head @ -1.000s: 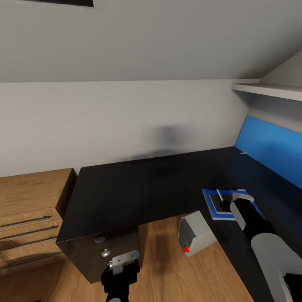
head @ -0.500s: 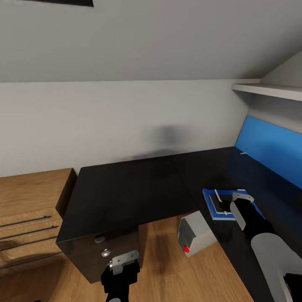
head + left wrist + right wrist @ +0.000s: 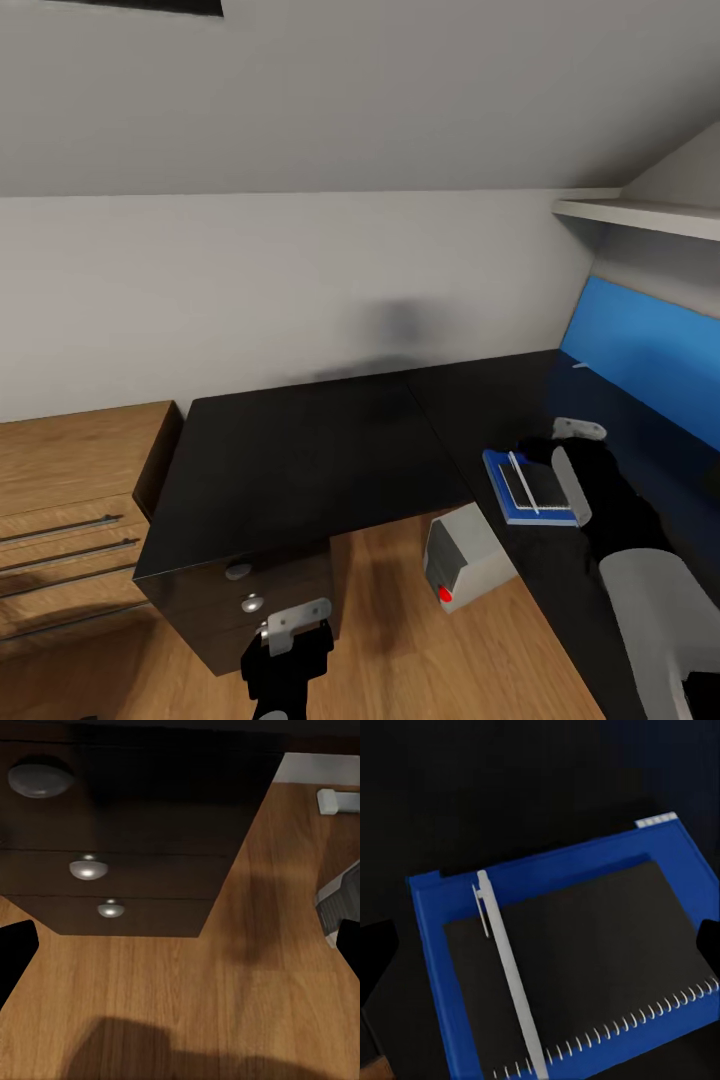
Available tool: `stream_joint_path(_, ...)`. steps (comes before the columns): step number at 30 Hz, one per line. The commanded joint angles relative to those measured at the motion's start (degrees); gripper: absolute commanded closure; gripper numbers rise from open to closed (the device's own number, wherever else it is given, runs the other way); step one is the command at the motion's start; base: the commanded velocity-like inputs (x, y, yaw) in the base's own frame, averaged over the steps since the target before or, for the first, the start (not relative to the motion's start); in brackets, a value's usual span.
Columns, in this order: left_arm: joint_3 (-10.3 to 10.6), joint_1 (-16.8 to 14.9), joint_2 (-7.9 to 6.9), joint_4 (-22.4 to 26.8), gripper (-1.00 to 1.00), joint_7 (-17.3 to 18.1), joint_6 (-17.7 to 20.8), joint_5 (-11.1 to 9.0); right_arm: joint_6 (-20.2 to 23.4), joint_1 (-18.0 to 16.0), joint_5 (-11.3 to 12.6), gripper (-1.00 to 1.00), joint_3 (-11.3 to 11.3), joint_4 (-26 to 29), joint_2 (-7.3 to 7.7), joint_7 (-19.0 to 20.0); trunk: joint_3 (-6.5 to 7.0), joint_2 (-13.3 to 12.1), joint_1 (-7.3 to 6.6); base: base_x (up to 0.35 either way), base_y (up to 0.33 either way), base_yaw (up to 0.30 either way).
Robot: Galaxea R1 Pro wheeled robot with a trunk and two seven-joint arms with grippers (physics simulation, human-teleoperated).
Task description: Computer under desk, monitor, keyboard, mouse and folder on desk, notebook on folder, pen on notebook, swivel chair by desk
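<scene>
Your right hand (image 3: 556, 452) has pulled up and back off the stack since a second ago, and the pen (image 3: 523, 482) now lies loose on the notebook (image 3: 535, 486), which sits on the blue folder (image 3: 505, 497). That whole stack rests on the glossy black surface (image 3: 310, 460), near its front edge on the right-hand leg of the L, with the bright blue back panel (image 3: 645, 355) behind it. Through the right wrist camera you see the pen running along one side of the notebook's dark cover (image 3: 585, 960), the folder's blue border (image 3: 431, 960) showing around it, and the hand's dark fingertips (image 3: 375, 952) spread wide with nothing between them.

The computer (image 3: 462, 562) stands on the wood floor (image 3: 400, 640) just below the desk edge, red light showing. Sloped pale grey walls (image 3: 300, 120) close in above, and a low wood drawer unit (image 3: 70, 500) sits to the left.

Your left hand (image 3: 290, 640) hangs low in front of the black drawers (image 3: 112, 862); it looks open and empty, though only the very tips show at the frame edges.
</scene>
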State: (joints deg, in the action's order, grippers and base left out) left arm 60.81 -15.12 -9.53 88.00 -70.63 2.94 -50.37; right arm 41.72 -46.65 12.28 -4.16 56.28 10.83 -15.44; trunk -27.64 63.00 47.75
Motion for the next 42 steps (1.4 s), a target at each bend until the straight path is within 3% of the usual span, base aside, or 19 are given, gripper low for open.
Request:
stream_joint_path(1,0.11,-0.09,-0.04,0.07,-1.00,-0.31,0.31,-0.13,0.34,-0.01,0.62,-1.00,0.04,0.38,-0.18,-0.47,-0.06,0.04,0.00,0.000,0.000,0.000)
stream_joint_path(10,0.09,-0.09,-0.05,0.01,-1.00,-0.32,0.31,-0.16,0.98,0.28,0.54,-1.00,0.42,1.59,-5.90,-0.55,-0.06,0.04,0.00,0.000,0.000,0.000)
stream_joint_path(12,0.09,-0.09,-0.05,-0.13,-1.00,-0.42,0.31,-0.12,1.10,0.95,0.60,-1.00,1.90,2.38,-7.68,-0.47,-0.06,0.04,0.00,0.000,0.000,0.000)
stream_joint_path(13,0.09,-0.09,-0.05,-0.18,-1.00,-0.48,0.31,-0.06,4.36,1.68,1.04,-1.00,3.29,5.84,-9.59,0.11,-0.06,0.04,0.00,0.000,0.000,0.000)
stream_joint_path(14,0.08,-0.09,-0.07,-0.19,-1.00,-0.53,0.31,-0.05,5.57,1.97,1.15,-1.00,3.46,7.05,-9.91,0.88,-0.06,0.04,0.00,0.000,0.000,0.000)
stream_joint_path(19,-0.19,-0.09,-0.45,-0.33,-1.00,-0.73,0.23,-0.04,7.95,4.62,1.26,-1.00,4.30,10.86,-10.80,6.67,-0.03,0.04,0.00,-0.100,0.000,0.074)
stream_joint_path(26,-0.43,-0.09,-0.54,-0.44,-1.00,-0.74,0.23,-0.07,8.10,4.71,1.29,-1.00,4.96,11.02,-10.84,6.81,-0.02,0.04,0.00,-0.330,0.000,0.235)
stream_joint_path(40,-0.78,-0.09,-0.58,-0.93,-1.00,-0.74,0.24,-0.15,8.12,4.72,1.35,-1.00,5.99,11.13,-10.83,6.91,-0.02,0.04,0.00,-0.335,0.000,0.018)
stream_joint_path(41,-4.12,-0.09,-0.46,-2.69,-1.00,-0.40,0.31,-0.16,7.80,5.17,1.29,-1.00,6.92,11.13,-10.87,6.92,0.04,0.04,0.00,-0.336,0.000,0.061)
stream_joint_path(42,-5.24,-0.09,-0.41,-3.48,-1.00,-0.28,0.34,-0.16,7.70,5.47,1.28,-1.00,7.58,11.23,-10.88,6.88,0.11,0.04,0.00,-0.335,0.000,0.065)
